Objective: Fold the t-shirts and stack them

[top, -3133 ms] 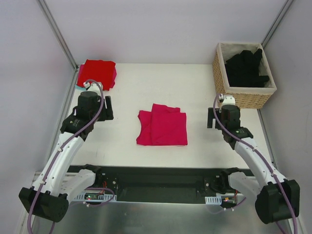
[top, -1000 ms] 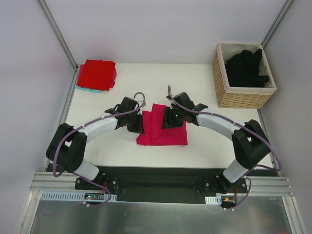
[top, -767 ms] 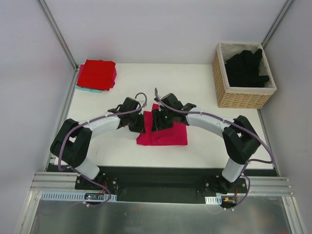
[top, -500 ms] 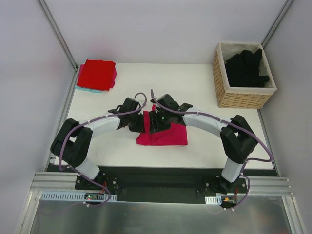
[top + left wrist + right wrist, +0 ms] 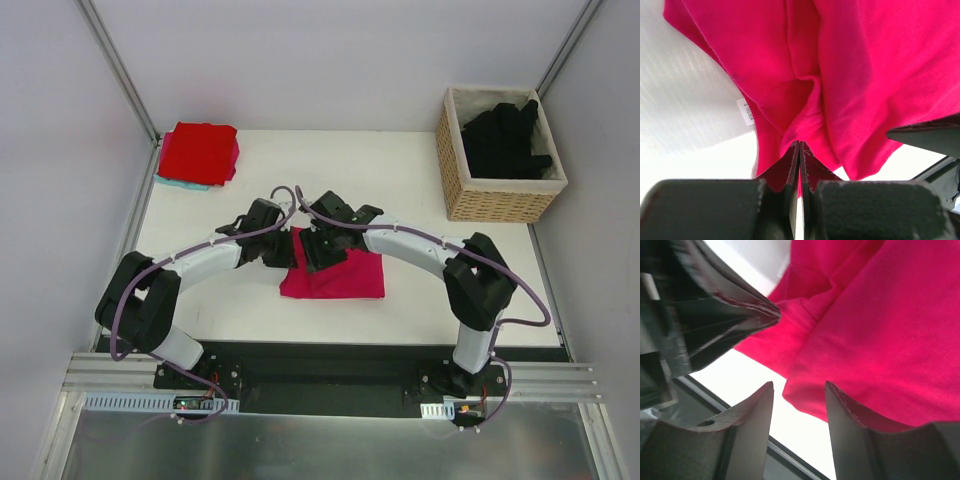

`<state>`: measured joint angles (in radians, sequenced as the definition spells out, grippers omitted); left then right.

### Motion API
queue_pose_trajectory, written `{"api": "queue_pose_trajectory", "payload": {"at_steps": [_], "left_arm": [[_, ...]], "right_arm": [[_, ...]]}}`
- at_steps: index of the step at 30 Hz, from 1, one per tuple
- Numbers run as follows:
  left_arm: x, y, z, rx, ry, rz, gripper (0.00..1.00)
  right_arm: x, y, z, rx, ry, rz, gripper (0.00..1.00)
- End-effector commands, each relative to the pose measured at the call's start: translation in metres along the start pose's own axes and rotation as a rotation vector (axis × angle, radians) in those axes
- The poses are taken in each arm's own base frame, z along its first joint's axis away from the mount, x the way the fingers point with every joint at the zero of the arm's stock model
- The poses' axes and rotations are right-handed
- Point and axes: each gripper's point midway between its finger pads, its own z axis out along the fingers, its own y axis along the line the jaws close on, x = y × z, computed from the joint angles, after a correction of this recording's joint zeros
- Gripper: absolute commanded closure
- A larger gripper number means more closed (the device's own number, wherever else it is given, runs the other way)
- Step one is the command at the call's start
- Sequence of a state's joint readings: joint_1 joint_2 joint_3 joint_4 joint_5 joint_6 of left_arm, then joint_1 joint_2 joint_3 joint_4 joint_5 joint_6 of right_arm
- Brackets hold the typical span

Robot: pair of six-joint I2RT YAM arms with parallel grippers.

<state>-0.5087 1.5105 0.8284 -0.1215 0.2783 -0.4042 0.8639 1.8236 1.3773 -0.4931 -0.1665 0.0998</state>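
Note:
The magenta-pink t-shirt (image 5: 340,272) lies folded at the table's middle, its white label (image 5: 745,111) showing at one edge. My left gripper (image 5: 288,250) is at the shirt's left edge, jaws shut, and the cloth (image 5: 840,75) lies loose below their tips (image 5: 799,145). My right gripper (image 5: 315,252) sits close beside it, open, its jaws astride a rounded edge of the pink cloth (image 5: 805,390). A brighter red t-shirt (image 5: 200,152) lies folded at the far left corner. Black t-shirts (image 5: 503,135) fill the basket.
The wicker basket (image 5: 500,200) stands at the far right corner. A teal cloth (image 5: 180,183) peeks out under the red shirt. The left gripper's fingers (image 5: 735,315) crowd the right wrist view. Both arms arch inward over the table's middle.
The right gripper has moved left across the pink shirt, ending next to the left gripper. The left gripper has shut at the shirt's left edge.

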Motion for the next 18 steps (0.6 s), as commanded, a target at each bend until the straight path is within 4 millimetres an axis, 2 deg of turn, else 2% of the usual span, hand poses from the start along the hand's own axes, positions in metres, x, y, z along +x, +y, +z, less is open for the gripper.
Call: {"api": "queue_pose_trajectory", "payload": {"at_steps": [1, 9, 18], "left_arm": [[-0.004, 0.006, -0.004, -0.004, -0.028, -0.017, 1.00], [-0.007, 0.014, -0.004, -0.017, -0.032, -0.034, 1.00], [-0.008, 0.025, 0.001, -0.027, -0.017, -0.065, 1.00]], "right_arm": [[0.015, -0.012, 0.008, 0.053, 0.059, -0.009, 0.52], [0.008, -0.010, 0.011, 0.070, 0.069, -0.032, 0.53], [0.013, -0.012, 0.022, 0.076, 0.109, -0.030, 0.55]]}}
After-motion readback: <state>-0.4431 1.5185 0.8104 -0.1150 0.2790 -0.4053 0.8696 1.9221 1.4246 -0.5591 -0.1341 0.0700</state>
